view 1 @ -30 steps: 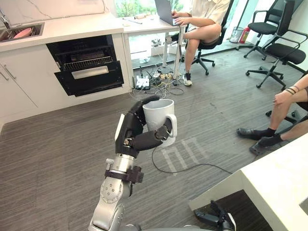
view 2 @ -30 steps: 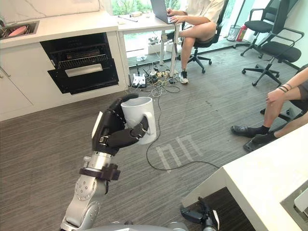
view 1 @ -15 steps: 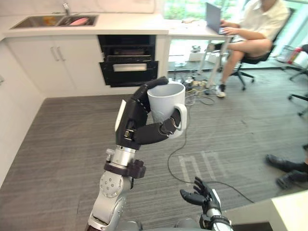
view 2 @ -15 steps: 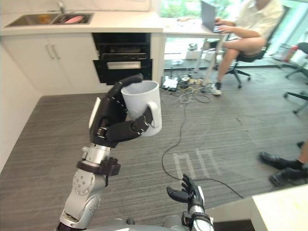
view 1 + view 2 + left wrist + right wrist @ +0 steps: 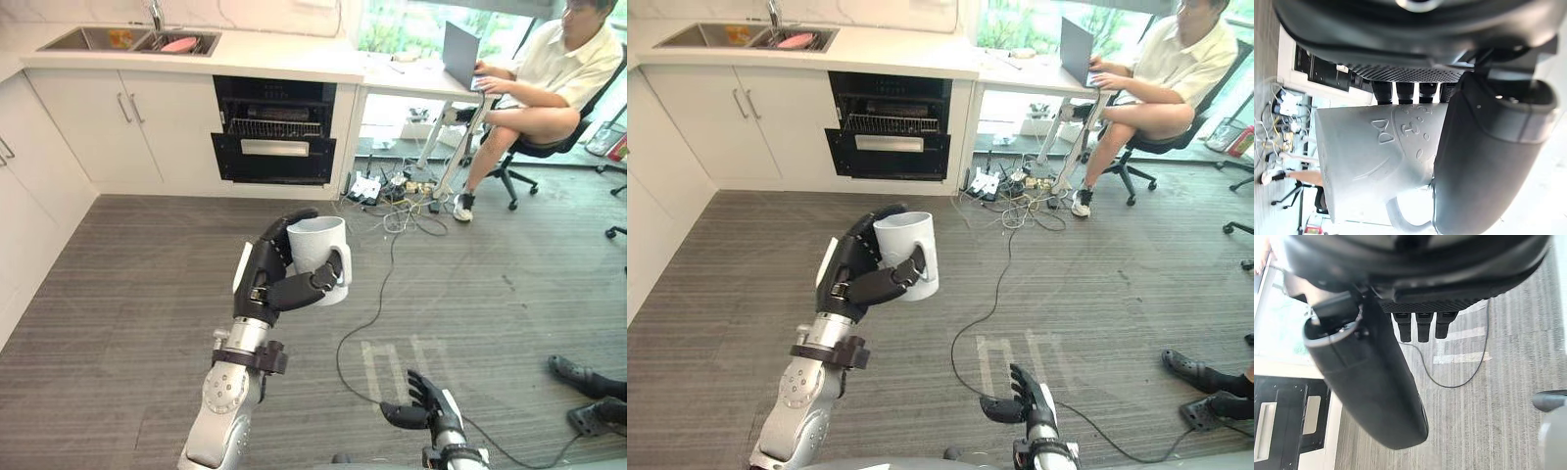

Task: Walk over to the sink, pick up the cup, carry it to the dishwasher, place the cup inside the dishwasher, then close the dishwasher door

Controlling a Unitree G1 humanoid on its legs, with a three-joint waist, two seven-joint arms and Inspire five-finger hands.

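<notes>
A humanoid robot's left hand (image 5: 266,282) holds a white cup (image 5: 315,245) upright in mid-air above the grey plank floor (image 5: 118,294), fingers curled round the far side and the thumb clamped across the near side by the handle; the left wrist view shows raised relief on the cup's wall. Well beyond the cup, a black dishwasher (image 5: 275,132) sits under the white tabletop (image 5: 284,67), a wire rack showing in its dark upper opening above a panel with a silver handle. The sink (image 5: 122,39) lies at the tabletop's far left end, with a pink item (image 5: 179,44) in it. The right hand (image 5: 423,409) is held out in mid-air, fingers straight and apart, holding nothing. A tangle of cables (image 5: 392,191) lies on the floor right of the dishwasher, beside a desk where a seated person (image 5: 549,83) works at a laptop (image 5: 458,57).
</notes>
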